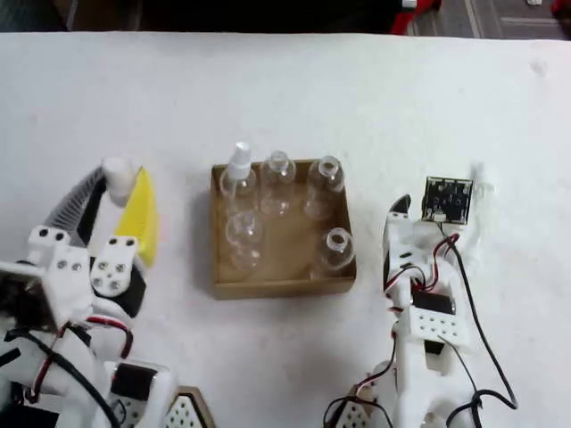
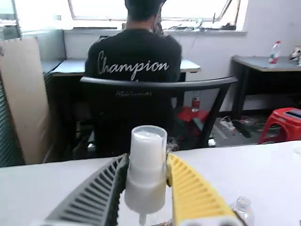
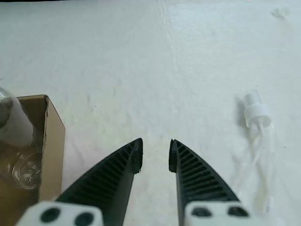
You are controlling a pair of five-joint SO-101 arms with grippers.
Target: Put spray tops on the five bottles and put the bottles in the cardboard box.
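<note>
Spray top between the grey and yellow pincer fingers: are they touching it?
Touching: left wrist view shows the left pincer with both fingers pressing the spray top.

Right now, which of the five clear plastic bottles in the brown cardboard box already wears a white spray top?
The clear bottle in the far-left corner of the cardboard box in the high view; the other four have bare open necks.

Cut off by the picture's edge: the stem of the spray top point(image 2: 146, 162), one bottle point(image 2: 242, 209), the cardboard box point(image 3: 53, 139). Blurred inside it: bottles point(image 3: 21, 165).
</note>
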